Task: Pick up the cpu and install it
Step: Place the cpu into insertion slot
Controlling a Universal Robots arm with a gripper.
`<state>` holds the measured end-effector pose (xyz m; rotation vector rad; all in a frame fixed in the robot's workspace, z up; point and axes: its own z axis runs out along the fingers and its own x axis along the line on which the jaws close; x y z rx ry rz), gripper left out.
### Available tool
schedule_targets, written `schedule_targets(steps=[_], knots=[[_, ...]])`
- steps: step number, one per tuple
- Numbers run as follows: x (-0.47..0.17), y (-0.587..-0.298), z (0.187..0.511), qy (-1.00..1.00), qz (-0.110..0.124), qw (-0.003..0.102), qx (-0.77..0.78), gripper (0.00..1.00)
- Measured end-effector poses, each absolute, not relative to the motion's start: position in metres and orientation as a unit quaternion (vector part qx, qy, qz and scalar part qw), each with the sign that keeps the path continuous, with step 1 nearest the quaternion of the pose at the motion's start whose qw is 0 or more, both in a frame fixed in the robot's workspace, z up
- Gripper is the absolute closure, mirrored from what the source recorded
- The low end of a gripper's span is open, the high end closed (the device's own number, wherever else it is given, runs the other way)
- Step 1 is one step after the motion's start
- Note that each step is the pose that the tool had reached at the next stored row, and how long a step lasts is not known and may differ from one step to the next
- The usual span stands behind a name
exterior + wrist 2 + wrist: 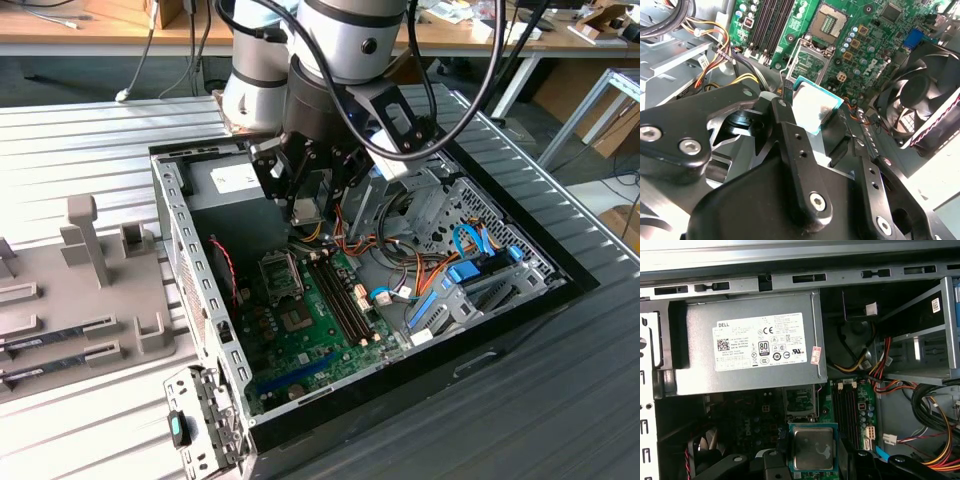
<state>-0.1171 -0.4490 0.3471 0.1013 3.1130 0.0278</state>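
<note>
The end effector (812, 120) is clamped on two opposite edges of the cpu (816, 106), holding it flat over the case (182, 262), upper centre of the exterior view, above the socket (278, 272). It is probably light, stiff and smooth-topped with a delicate underside, so gripping by the edges suits it.

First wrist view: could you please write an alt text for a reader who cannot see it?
The gripper holds the cpu, silvery top showing, between its black fingers inside an open computer case. Near it are the socket on the green motherboard and the grey power supply with a white label.
</note>
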Motion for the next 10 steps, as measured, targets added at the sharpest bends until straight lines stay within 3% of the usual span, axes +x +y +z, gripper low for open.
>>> schedule_targets(steps=[10], knots=[[-0.1171,-0.4505,0.3447,0.999,0.009,0.013,0.033,0.53]])
